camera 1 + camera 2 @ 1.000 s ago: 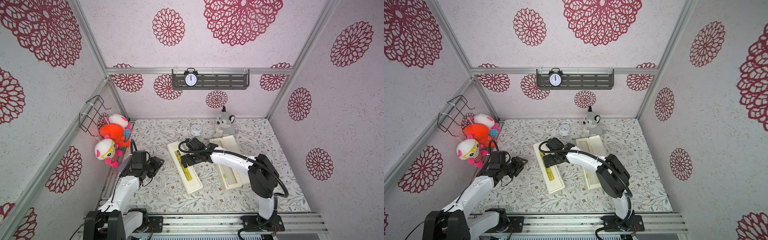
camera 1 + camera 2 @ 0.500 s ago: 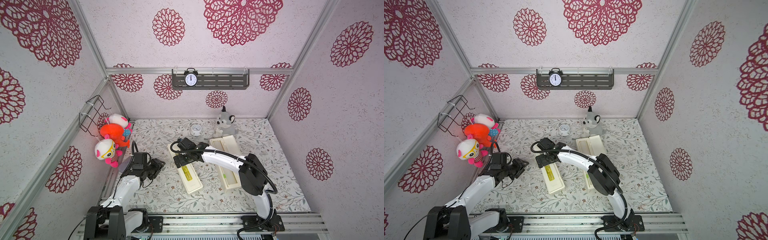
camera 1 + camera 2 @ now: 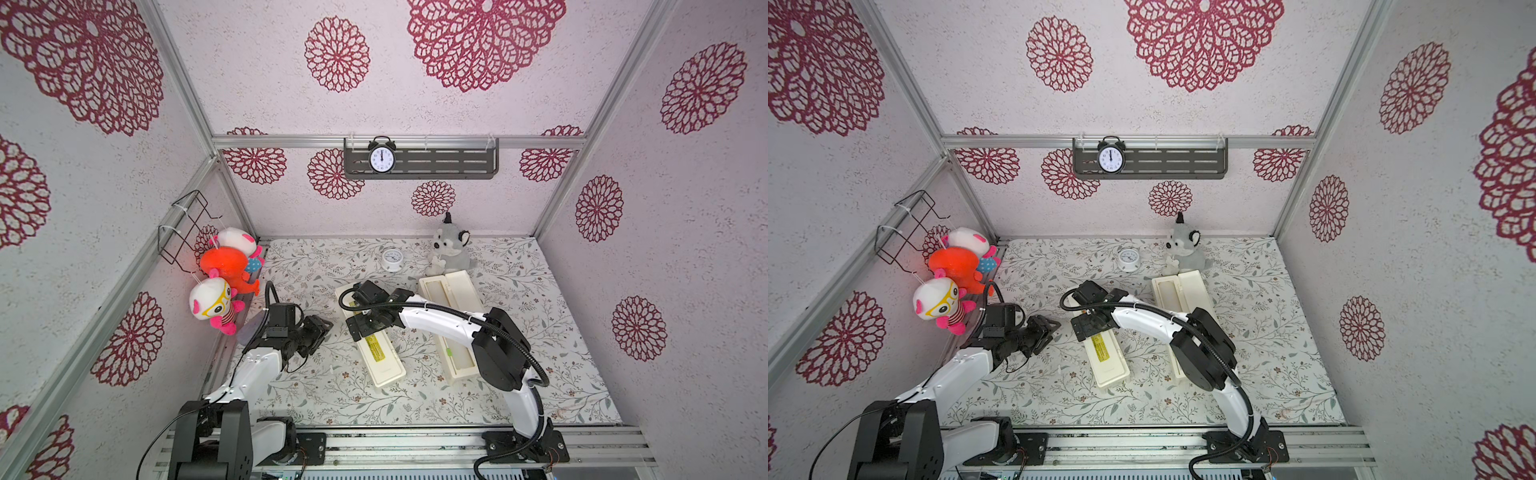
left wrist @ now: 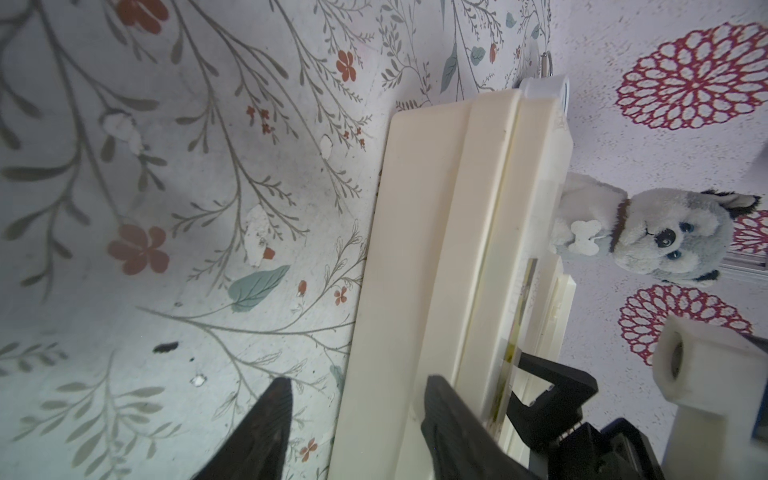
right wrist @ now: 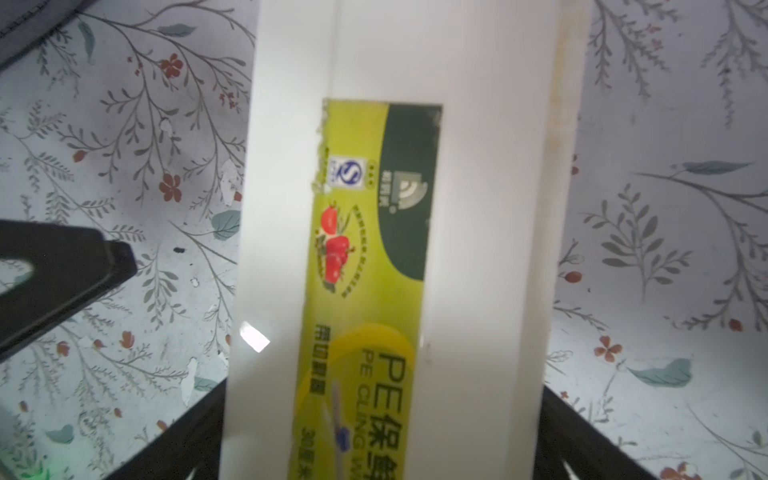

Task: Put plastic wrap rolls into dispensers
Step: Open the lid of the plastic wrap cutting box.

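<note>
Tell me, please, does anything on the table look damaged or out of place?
Yes: the yellow-green label on the closed dispenser has a torn, ragged edge near its upper corner. The floral table cover also has small chipped white patches.

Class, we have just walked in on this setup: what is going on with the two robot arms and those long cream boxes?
The right gripper hangs open over the closed long cream plastic dispenser box with the yellow-green label, its jaws straddling the box's width without gripping. The left gripper waits, partly open and empty, beside that box on the floral table. A second cream dispenser box lies open nearby, something white lying inside it. No loose roll is visible.
</note>
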